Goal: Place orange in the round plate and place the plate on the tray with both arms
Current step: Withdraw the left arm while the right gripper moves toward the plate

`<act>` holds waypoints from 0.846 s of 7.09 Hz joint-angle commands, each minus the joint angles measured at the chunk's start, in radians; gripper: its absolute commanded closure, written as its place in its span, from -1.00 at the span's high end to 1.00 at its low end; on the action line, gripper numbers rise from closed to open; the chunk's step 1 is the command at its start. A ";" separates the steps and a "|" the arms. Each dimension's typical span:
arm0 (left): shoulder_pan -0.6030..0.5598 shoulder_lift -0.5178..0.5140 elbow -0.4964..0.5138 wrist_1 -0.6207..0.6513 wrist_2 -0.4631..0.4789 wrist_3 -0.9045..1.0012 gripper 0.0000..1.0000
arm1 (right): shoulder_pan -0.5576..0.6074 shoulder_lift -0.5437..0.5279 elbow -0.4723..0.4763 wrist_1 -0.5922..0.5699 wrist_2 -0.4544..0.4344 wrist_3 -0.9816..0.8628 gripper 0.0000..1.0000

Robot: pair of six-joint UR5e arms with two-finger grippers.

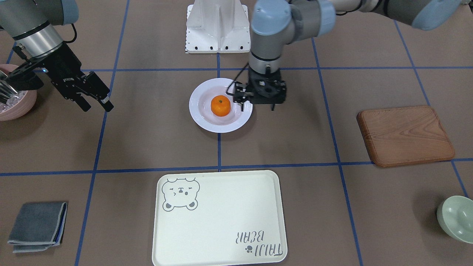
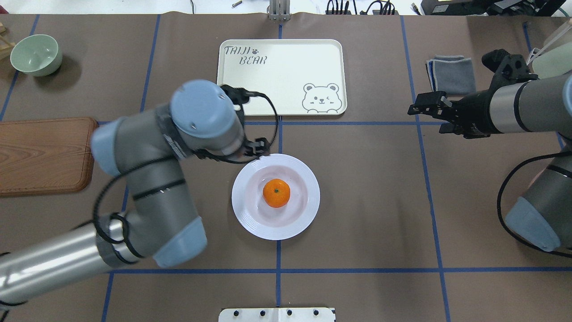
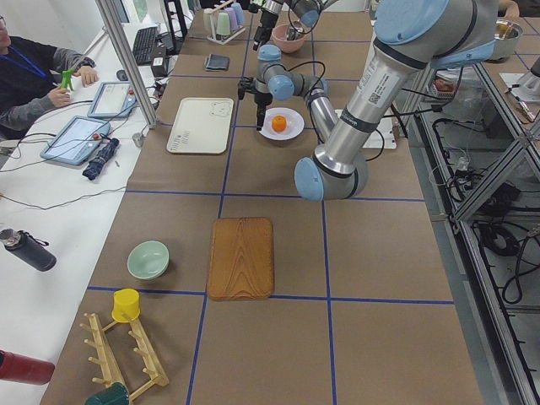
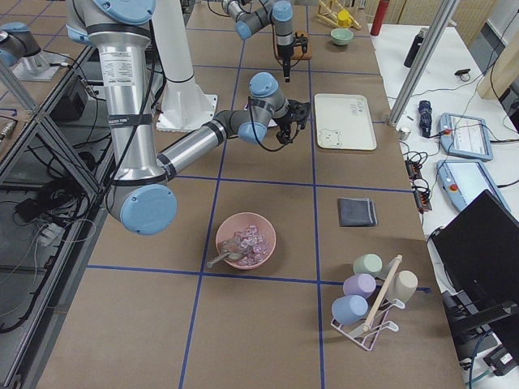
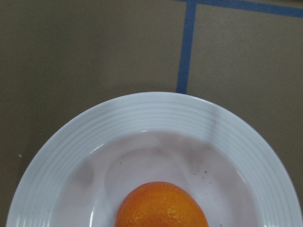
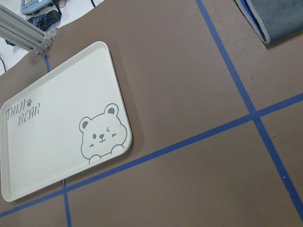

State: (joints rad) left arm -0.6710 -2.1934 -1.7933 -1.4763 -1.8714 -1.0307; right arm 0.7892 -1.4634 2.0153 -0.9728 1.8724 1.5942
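Where the front-facing camera looks down, one large cream rectangular tray with a grey bear drawing [image 1: 229, 207] lies nearest, with one folded grey cloth [image 1: 37, 225] and one pale green bowl [image 1: 456, 218] off to either side. Beyond it and well apart, one glossy white round plate [image 1: 201, 114] sits on the table, with one small bright-orange fruit [image 1: 220, 105] at its centre. There are two grippers. The left gripper [image 1: 257, 108] points straight down with its jaws apart, one finger over the plate's rim and the other outside it. The right gripper [image 1: 98, 108] hangs tilted, well apart from the plate, its jaws spread and holding nothing.
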 commanded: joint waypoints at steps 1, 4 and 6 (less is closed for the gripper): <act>-0.219 0.128 -0.014 0.013 -0.080 0.400 0.97 | -0.143 0.059 0.002 0.016 -0.195 0.200 0.96; -0.482 0.301 0.021 0.011 -0.173 0.821 0.97 | -0.376 0.078 0.031 0.014 -0.493 0.319 0.95; -0.636 0.407 0.098 -0.007 -0.173 1.111 0.97 | -0.468 0.078 0.037 0.014 -0.576 0.335 0.95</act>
State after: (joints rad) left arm -1.1993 -1.8436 -1.7400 -1.4696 -2.0422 -0.0927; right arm 0.3794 -1.3857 2.0465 -0.9587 1.3478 1.9142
